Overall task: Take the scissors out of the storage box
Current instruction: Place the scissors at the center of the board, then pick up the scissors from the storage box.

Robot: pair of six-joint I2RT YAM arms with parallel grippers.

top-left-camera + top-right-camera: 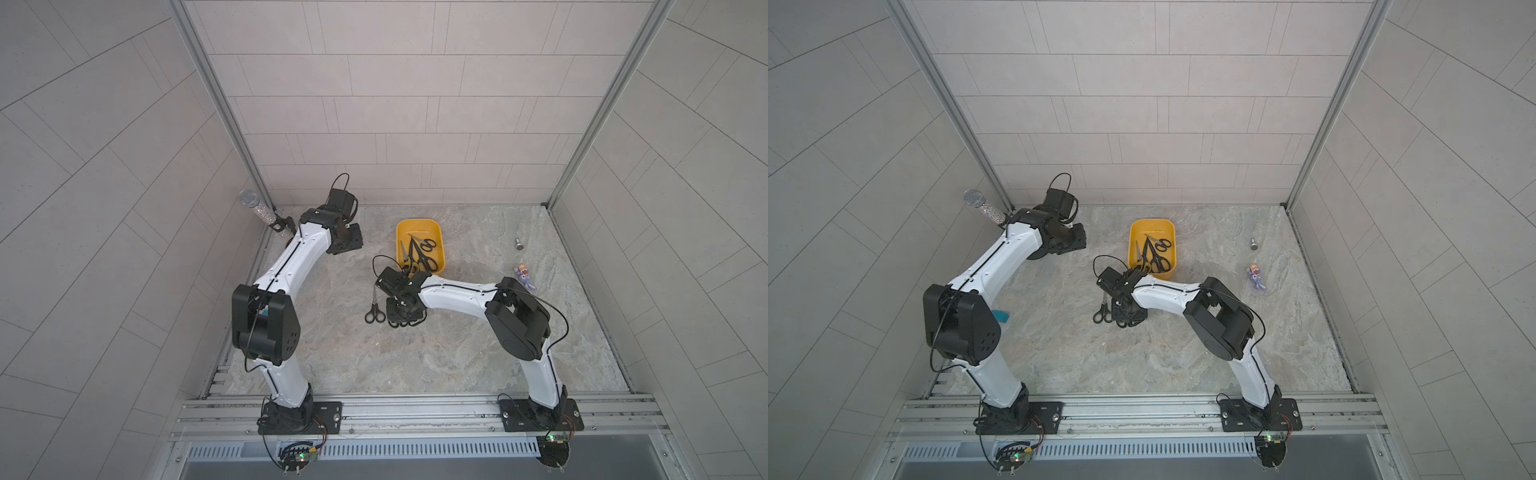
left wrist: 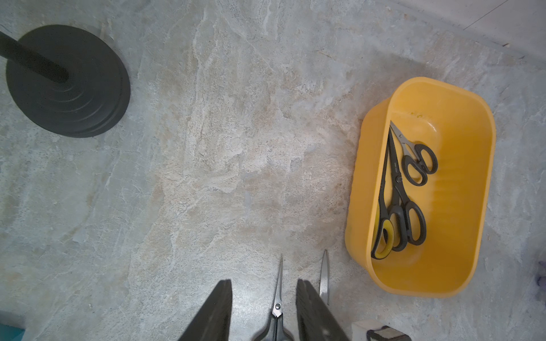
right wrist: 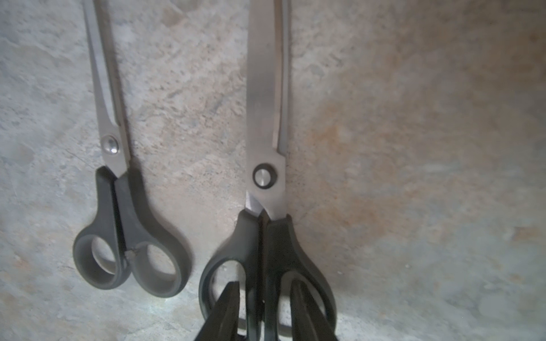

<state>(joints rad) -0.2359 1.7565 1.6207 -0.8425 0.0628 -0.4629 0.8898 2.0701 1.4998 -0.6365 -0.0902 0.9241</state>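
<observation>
The yellow storage box (image 1: pixel 440 266) (image 2: pixel 461 224) stands at the back middle of the table. It holds three scissors: a small black-handled pair (image 2: pixel 418 165), a long black pair (image 2: pixel 399 200) and a yellow-and-black pair (image 2: pixel 382 236). Two more lie on the table in front of it: a small pair (image 1: pixel 375 309) (image 3: pixel 118 206) and a large pair (image 3: pixel 266 118). My right gripper (image 3: pixel 264 283) (image 1: pixel 405 320) is low over the large pair's handles. It is open, one finger in each loop with a small gap to the middle bars. My left gripper (image 2: pixel 264 282) (image 1: pixel 349 243) hangs open and empty at the back left.
A glittery microphone (image 1: pixel 257 205) leans in the back left corner on a round black base (image 2: pixel 68 79). A small metal piece (image 1: pixel 519 244) and a purple toy (image 1: pixel 524 277) lie at the right. A teal object (image 1: pixel 1003 318) shows beside the left arm.
</observation>
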